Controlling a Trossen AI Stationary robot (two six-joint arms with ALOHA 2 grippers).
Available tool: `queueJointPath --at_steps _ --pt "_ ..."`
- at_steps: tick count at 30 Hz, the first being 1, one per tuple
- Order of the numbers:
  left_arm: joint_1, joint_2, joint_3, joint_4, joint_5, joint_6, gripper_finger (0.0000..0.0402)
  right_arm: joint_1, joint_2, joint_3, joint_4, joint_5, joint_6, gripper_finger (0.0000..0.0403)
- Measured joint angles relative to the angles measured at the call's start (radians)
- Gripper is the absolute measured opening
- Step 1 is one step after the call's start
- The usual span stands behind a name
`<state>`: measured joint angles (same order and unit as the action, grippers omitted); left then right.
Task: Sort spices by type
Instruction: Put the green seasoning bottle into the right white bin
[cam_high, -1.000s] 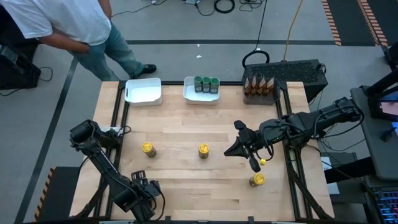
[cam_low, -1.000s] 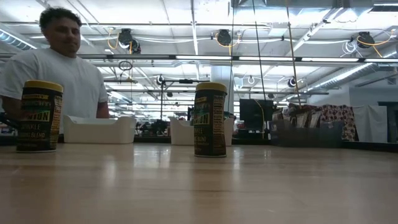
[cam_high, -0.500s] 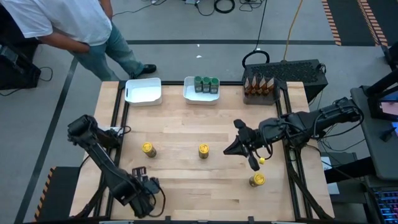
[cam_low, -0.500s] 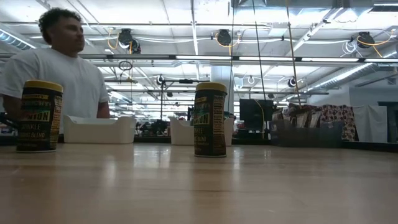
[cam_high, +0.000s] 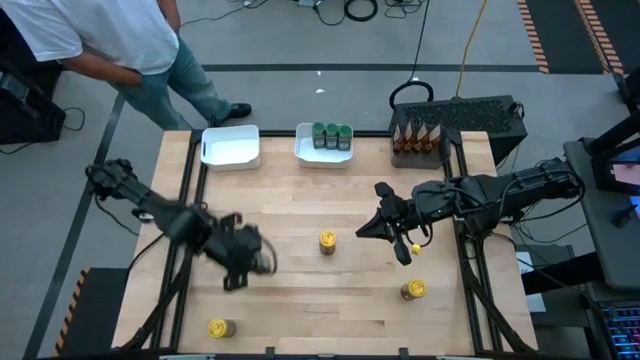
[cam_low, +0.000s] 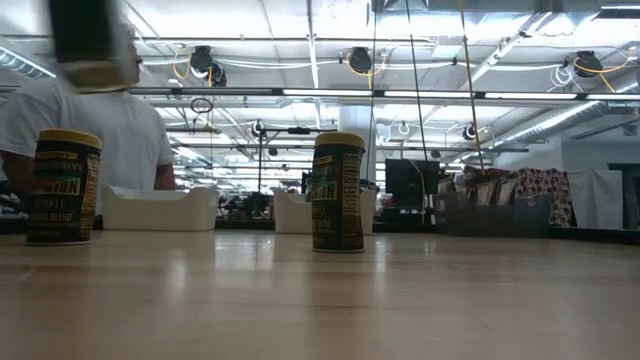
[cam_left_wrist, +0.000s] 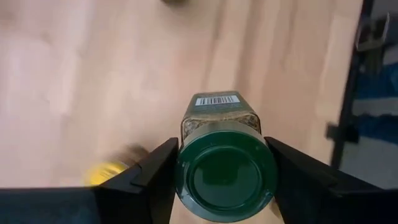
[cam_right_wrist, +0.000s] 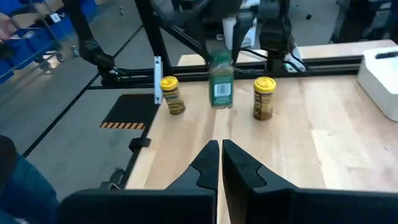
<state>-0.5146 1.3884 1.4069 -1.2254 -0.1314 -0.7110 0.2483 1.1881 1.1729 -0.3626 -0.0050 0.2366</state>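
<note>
From above, the left end effector (cam_high: 243, 262) hangs over the worktop (cam_high: 300, 200) left of centre, carrying a green-lidded jar. The white tray with green jars (cam_high: 324, 155) lies at the far edge, ahead and to the right of it. Yellow-lidded jars stand at centre (cam_high: 327, 241), near right (cam_high: 413, 290) and near left (cam_high: 218, 328). The right end effector (cam_high: 400, 243), clenched on nothing, waits right of centre.

At worktop level, two yellow-lidded jars (cam_low: 338, 192) stand upright, with the white trays (cam_low: 160, 208) behind them.

The left wrist view shows the fingers (cam_left_wrist: 155, 174) clamping the green-lidded jar (cam_left_wrist: 224, 158) from both sides, its long axis pointing away from the camera.

The right wrist view sees that jar (cam_right_wrist: 221, 79) lifted between two yellow ones, upright. The left arm, I judge, should deliver it.
</note>
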Motion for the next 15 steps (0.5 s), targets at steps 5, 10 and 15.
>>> queueJointPath --at_steps 5,10,15 --pt "0.208 -0.030 0.054 0.001 0.005 0.250 0.0217 -0.063 -0.010 0.000 -0.065 -0.001 -0.033 0.0000" --pt "0.435 -0.027 0.122 0.010 0.016 0.529 0.0217 -0.179 -0.032 0.000 -0.114 -0.068 -0.101 0.0000" --pt "0.644 -0.001 0.202 0.035 0.020 0.849 0.0217 -0.317 -0.055 0.000 -0.119 -0.133 -0.140 0.0000"
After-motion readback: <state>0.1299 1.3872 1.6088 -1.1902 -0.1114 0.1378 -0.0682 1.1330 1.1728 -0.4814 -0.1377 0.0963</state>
